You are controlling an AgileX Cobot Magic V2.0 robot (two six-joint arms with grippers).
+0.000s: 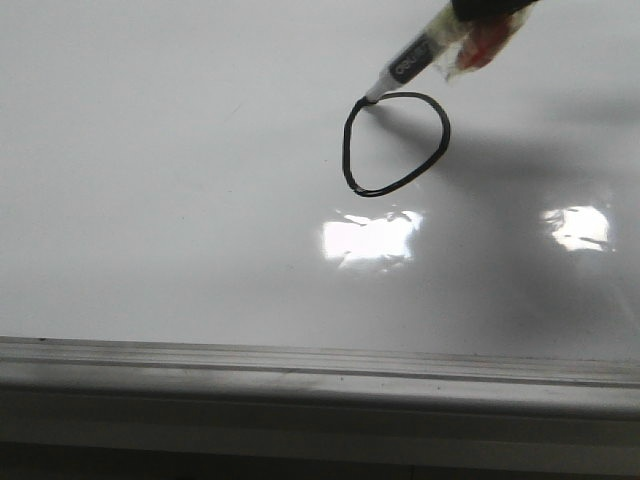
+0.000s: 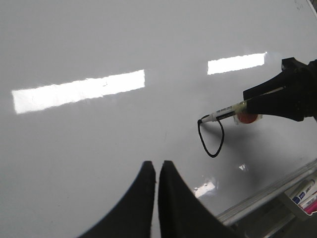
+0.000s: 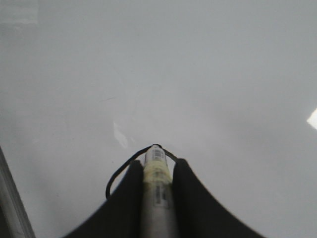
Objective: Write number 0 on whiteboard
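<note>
The whiteboard (image 1: 150,200) fills the front view as a glossy white surface. A black loop, the number 0 (image 1: 347,160), is drawn right of centre, a closed lopsided oval. A white marker (image 1: 408,62) slants down from the upper right, and its tip meets the loop's upper left. My right gripper (image 3: 157,166) is shut on the marker (image 3: 157,191), with part of the loop (image 3: 121,171) showing beside its fingers. The left wrist view shows the loop (image 2: 214,156), the marker (image 2: 228,111) and the right gripper (image 2: 282,96) holding it. My left gripper (image 2: 156,164) hovers shut and holds nothing, well short of the loop.
The board's grey metal frame (image 1: 300,365) runs along the near edge. Bright glare patches (image 1: 372,238) lie below the loop. A red piece (image 1: 485,45) is taped to the marker. A tray with spare markers (image 2: 304,191) hangs off the board's edge.
</note>
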